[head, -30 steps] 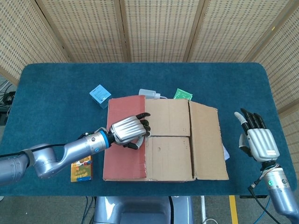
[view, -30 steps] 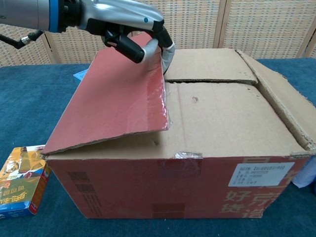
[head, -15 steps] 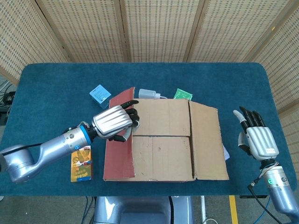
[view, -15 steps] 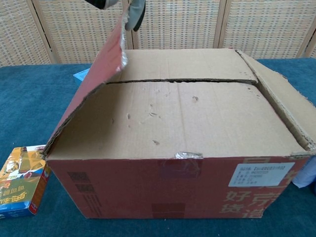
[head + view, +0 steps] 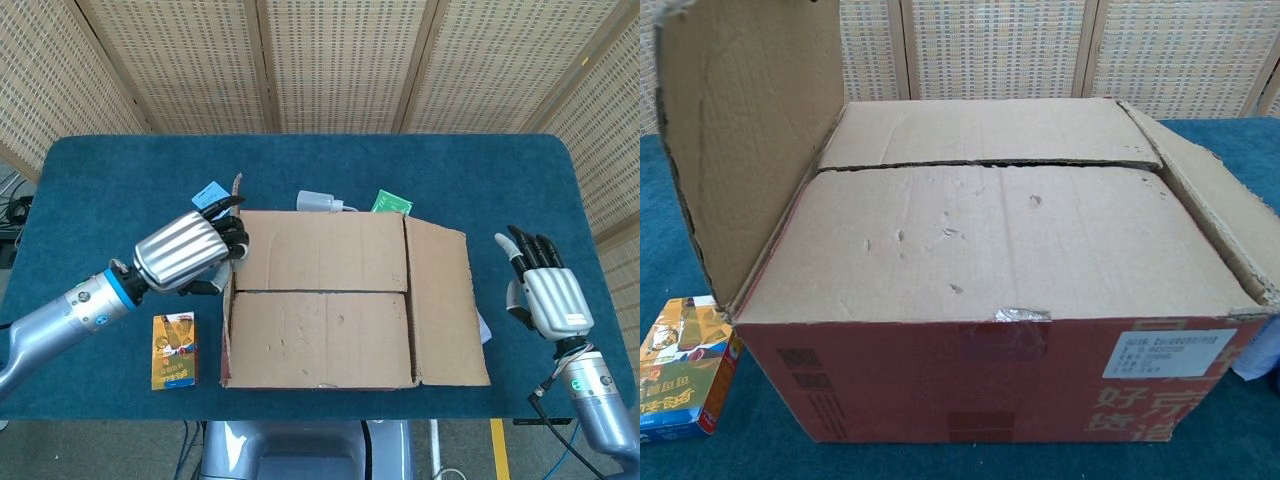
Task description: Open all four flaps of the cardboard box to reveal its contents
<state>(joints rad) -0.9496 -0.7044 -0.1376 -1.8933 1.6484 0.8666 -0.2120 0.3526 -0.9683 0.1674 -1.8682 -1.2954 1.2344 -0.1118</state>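
The box (image 5: 340, 300) sits mid-surface (image 5: 100, 190), its contents hidden under two closed flaps (image 5: 1010, 240). The left robot hand (image 5: 185, 250), seen only from the head, grips the raised left flap (image 5: 745, 140). The right robot hand (image 5: 545, 290) hovers, fingers straight and close, holding nothing. A carton (image 5: 680, 365) is cut off in the chest view.

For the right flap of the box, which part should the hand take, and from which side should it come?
Probably the right flap's free long edge on the outer side, where it leans out past the box's right wall. The right hand, open and apart from the box, should come in from the right and slightly above and hook under that edge.
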